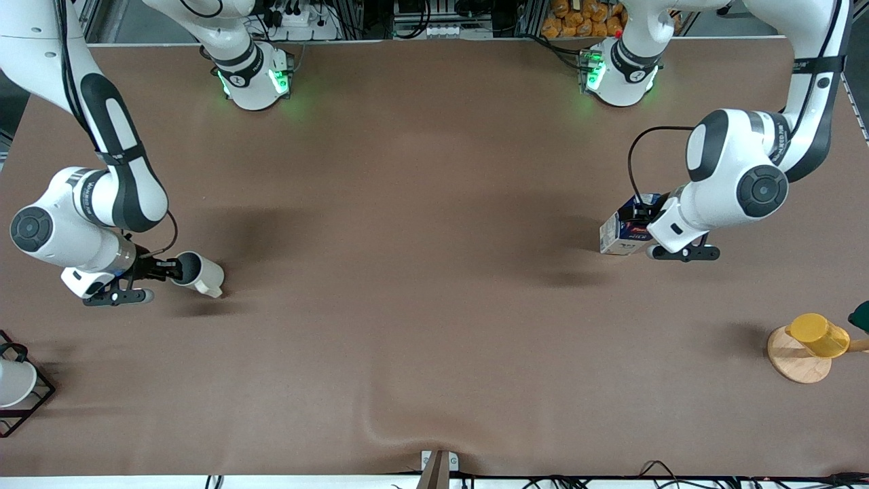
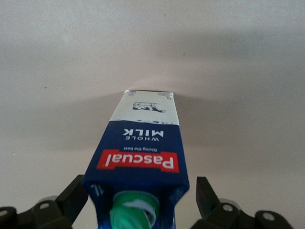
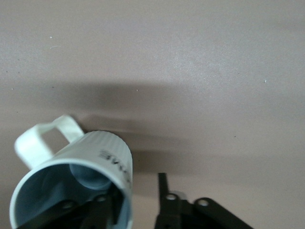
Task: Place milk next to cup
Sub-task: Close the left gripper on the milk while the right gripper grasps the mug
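The milk (image 1: 619, 234) is a dark blue carton with a green cap, a red label band and white lower sides. It stands on the table toward the left arm's end. My left gripper (image 1: 639, 221) is open with a finger on each side of the carton's top (image 2: 138, 152); in the left wrist view the gripper (image 2: 139, 190) shows a gap at one finger. The cream cup (image 1: 200, 273) is toward the right arm's end, upright with its mouth up, at my right gripper (image 1: 173, 269). In the right wrist view this gripper (image 3: 136, 193) is closing, one finger inside the cup (image 3: 95, 162), one outside.
A yellow cup (image 1: 818, 335) on a wooden disc (image 1: 791, 360) stands near the table's edge at the left arm's end. A white cup (image 1: 13, 382) in a black wire rack (image 1: 37, 401) stands at the right arm's end, nearer the front camera.
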`<state>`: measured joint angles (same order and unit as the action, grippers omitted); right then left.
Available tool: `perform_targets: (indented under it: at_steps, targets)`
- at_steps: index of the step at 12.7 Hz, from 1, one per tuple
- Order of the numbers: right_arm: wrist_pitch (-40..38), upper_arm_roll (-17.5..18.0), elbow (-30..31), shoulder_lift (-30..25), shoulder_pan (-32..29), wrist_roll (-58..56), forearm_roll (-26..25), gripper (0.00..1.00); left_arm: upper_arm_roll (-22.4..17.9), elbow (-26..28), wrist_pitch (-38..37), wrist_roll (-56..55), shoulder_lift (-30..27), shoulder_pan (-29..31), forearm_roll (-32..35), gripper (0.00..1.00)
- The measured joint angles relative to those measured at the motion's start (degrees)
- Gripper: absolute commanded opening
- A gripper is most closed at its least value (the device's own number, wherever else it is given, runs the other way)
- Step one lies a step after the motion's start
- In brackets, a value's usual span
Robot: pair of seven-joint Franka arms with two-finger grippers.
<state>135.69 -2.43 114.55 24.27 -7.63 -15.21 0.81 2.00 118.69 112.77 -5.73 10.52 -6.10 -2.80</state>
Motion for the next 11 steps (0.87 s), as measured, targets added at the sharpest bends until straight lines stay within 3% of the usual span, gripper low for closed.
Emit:
perform_targets:
  at_steps: [6,11]
  targets:
    - [-3.7,0.3,-1.8,-1.0,0.2,1.4,0.2,0.00,0.3,0.0,0.1,0.0,0.6,-0.1,0.0,0.49]
    - [-19.1,0.4,-11.2,-2.4,3.8,8.3,0.2,0.00,0.3,-1.8,-2.2,0.0,0.1,0.0,0.0,0.44]
